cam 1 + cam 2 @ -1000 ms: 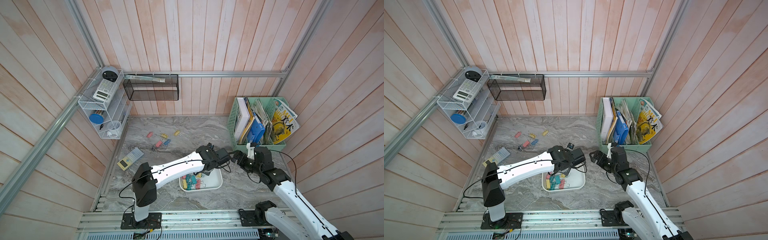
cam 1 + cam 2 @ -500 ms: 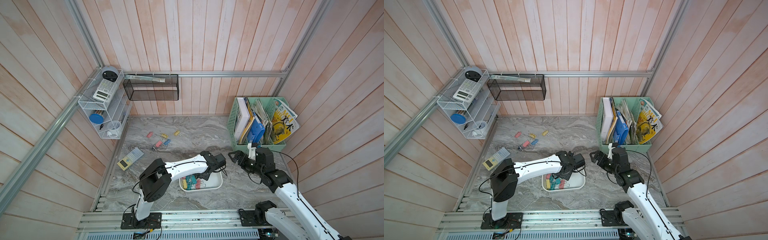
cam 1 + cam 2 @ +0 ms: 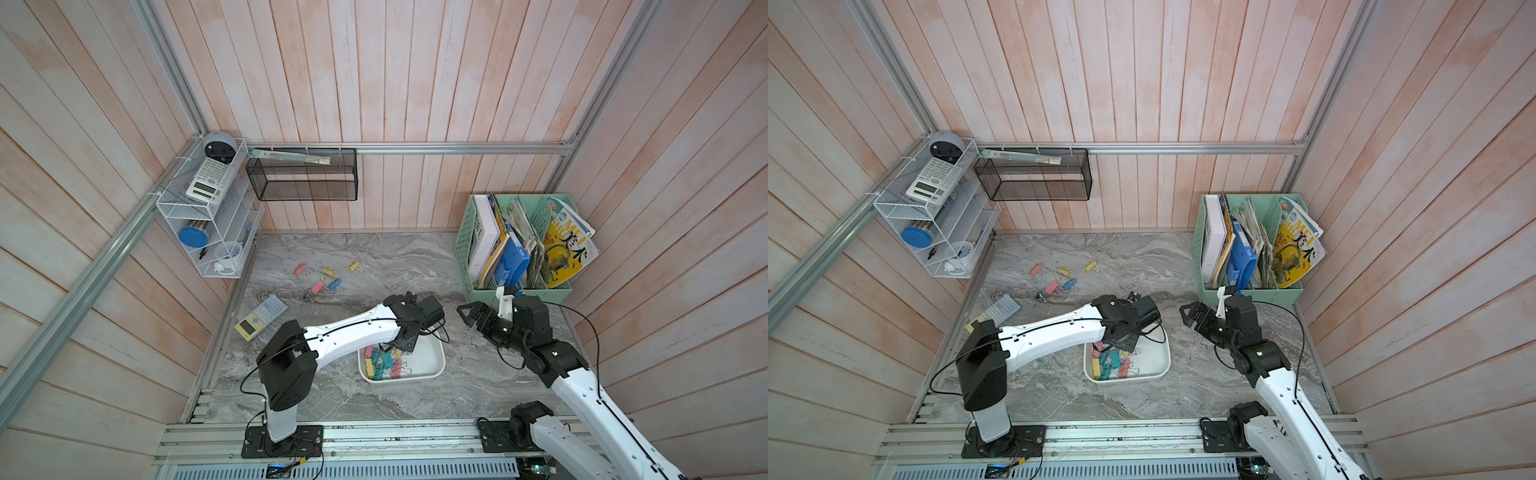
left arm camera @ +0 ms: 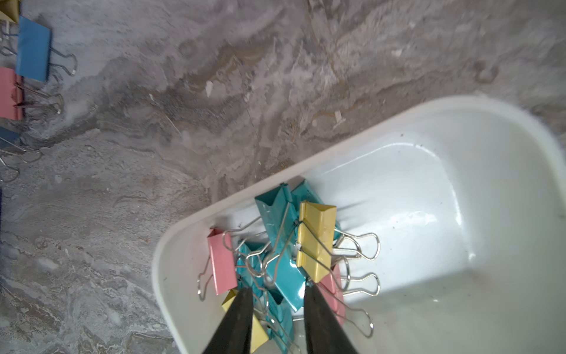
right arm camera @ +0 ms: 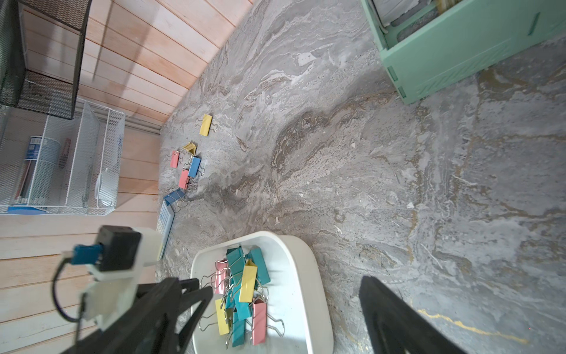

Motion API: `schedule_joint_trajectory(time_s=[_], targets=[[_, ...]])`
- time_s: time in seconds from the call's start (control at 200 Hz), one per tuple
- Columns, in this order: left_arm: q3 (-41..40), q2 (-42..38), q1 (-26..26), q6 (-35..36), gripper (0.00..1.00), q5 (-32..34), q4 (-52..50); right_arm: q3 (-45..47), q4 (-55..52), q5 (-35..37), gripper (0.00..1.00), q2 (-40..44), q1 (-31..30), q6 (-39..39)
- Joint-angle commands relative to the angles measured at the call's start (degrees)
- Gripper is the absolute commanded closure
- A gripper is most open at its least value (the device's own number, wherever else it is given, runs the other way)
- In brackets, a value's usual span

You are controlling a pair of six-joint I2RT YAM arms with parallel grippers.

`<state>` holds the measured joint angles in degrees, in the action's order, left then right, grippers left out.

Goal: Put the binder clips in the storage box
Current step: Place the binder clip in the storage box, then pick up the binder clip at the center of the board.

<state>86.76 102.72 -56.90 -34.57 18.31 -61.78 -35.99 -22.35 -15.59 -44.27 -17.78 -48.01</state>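
Observation:
The white storage box (image 3: 432,374) (image 3: 1158,372) sits on the marble table in front of the arms. Several pastel binder clips (image 3: 380,365) (image 5: 242,291) are piled in its left half. My left gripper (image 4: 277,289) (image 3: 405,347) hangs just over that pile, jaws apart with nothing between them. A yellow clip (image 4: 315,239) lies on top by one fingertip. Several loose clips (image 3: 317,286) (image 3: 1052,286) (image 5: 194,167) lie far left on the table. My right gripper (image 5: 284,283) (image 3: 465,316) hovers wide open and empty, right of the box.
A yellow-and-blue calculator (image 3: 261,317) lies by the left wall near the loose clips. A mint file basket (image 3: 540,293) full of books stands at the back right. A black mesh basket (image 3: 303,178) and a white wire shelf (image 3: 208,232) hang on the walls.
My left gripper came down over the storage box and its jaws went from shut to apart. The right arm has barely moved.

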Motion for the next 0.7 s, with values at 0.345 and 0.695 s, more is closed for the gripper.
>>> schedule_joint_trajectory(time_s=[0.345, 0.695], targets=[[4.95, 0.48, 28.15, 10.09, 0.64, -0.39, 21.22, -5.94, 2.0, 12.37, 0.02, -0.88, -18.03, 1.9], [27.89, 27.5, 28.88, 27.95, 0.47, 17.81, 16.14, -5.88, 6.22, 14.47, 0.02, -3.68, -21.24, 3.44]])
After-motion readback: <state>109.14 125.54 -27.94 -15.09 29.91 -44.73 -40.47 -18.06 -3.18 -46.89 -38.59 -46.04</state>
